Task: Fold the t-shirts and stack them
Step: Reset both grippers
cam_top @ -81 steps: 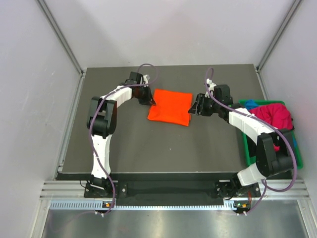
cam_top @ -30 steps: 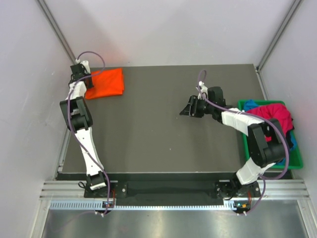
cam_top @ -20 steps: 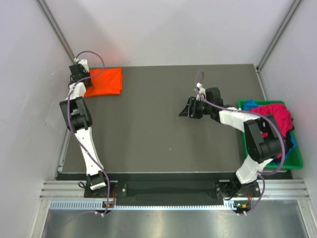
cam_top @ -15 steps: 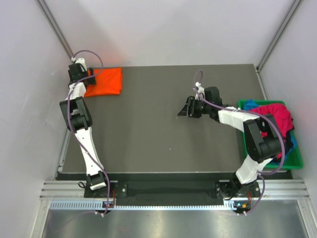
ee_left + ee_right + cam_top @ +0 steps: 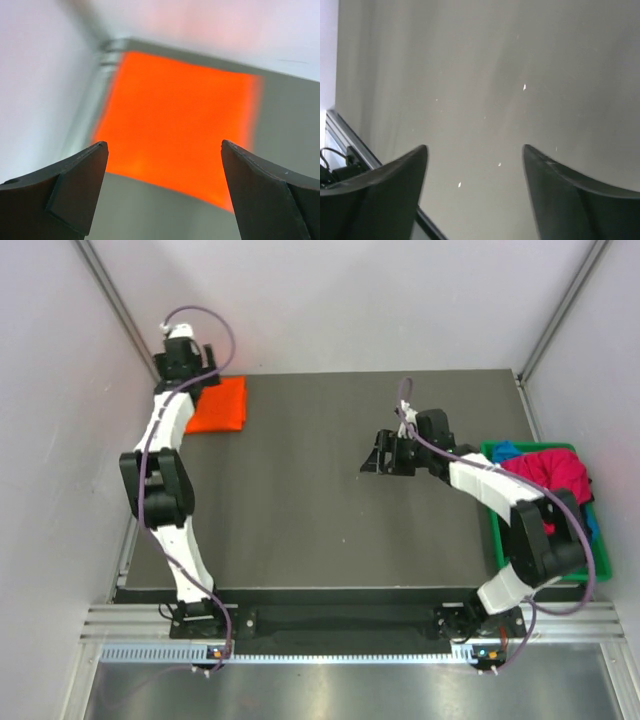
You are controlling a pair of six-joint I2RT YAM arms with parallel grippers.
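The dark grey table passes under both grippers; in the right wrist view it fills most of the view beyond the fingers, bare but for a few pale specks.

The green plastic bin sits behind the right gripper, off to that gripper's right, at the table's edge beside the right arm's elbow.

The orange t-shirt lies folded into a flat rectangle directly ahead of and below the left gripper, in the far corner of the table by the wall. In the left wrist view, which is blurred, it shows in the gap between the two fingers and touches neither. It is well apart from the right gripper, across the table on that gripper's left.

The magenta-red t-shirt is heaped unfolded in the bin, behind the right gripper and well clear of its fingers. A bit of the blue t-shirt shows at the bin's far end, beside the magenta-red one and partly under it.

The left gripper's jaws are spread wide and carry nothing. The right gripper hangs over the middle of the table, its jaws also apart with only bare table between them, holding nothing.
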